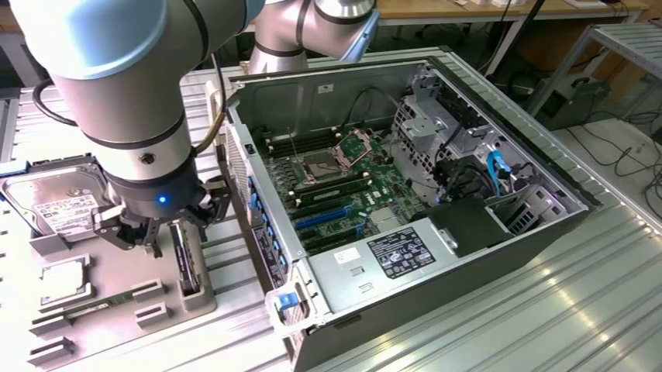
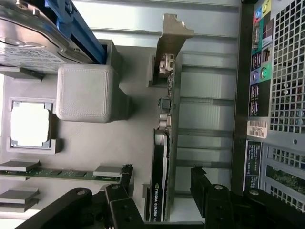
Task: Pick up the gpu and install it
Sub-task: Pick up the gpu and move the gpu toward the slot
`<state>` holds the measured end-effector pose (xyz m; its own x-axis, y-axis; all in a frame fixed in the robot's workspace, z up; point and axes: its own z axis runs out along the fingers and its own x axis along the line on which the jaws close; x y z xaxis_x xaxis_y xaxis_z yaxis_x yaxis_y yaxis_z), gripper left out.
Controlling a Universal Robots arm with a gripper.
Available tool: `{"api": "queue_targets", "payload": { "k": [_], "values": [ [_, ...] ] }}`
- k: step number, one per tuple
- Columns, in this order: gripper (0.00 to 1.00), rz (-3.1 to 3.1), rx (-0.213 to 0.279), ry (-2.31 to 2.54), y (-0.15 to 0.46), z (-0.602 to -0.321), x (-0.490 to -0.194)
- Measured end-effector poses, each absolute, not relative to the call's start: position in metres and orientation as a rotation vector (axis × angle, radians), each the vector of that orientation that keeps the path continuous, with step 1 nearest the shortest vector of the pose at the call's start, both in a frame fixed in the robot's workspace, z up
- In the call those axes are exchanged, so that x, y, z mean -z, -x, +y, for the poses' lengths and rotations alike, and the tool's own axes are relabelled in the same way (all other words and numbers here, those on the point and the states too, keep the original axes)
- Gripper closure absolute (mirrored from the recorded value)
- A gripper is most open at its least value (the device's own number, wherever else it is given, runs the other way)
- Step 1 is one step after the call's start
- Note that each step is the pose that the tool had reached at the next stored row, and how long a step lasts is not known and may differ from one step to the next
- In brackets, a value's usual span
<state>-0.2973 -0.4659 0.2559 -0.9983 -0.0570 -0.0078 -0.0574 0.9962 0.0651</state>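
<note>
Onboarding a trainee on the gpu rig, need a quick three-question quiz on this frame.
1. True or false: the gpu lies flat on the tray.
2. Pick one: the fingers are A) shut on the gpu, B) open, one each side of the gpu, C) shut and empty.
3. Short answer: which square part sits in the tray near the memory stick?
Key: 1 false, it stands on edge in a tray slot; 2 B; 3 the processor.

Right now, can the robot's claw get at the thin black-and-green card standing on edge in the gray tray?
Probably yes. The open claw hangs just above the thin black-and-green card with its silver metal bracket, a finger either side, nothing blocking it.
</note>
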Motion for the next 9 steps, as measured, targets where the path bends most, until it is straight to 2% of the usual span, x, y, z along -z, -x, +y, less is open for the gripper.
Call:
{"api": "queue_targets", "payload": {
  "k": [9],
  "values": [
    [0.4, 3.133, -0.103, 0.09, 0.297, -0.453, -0.251]
  ]
}}
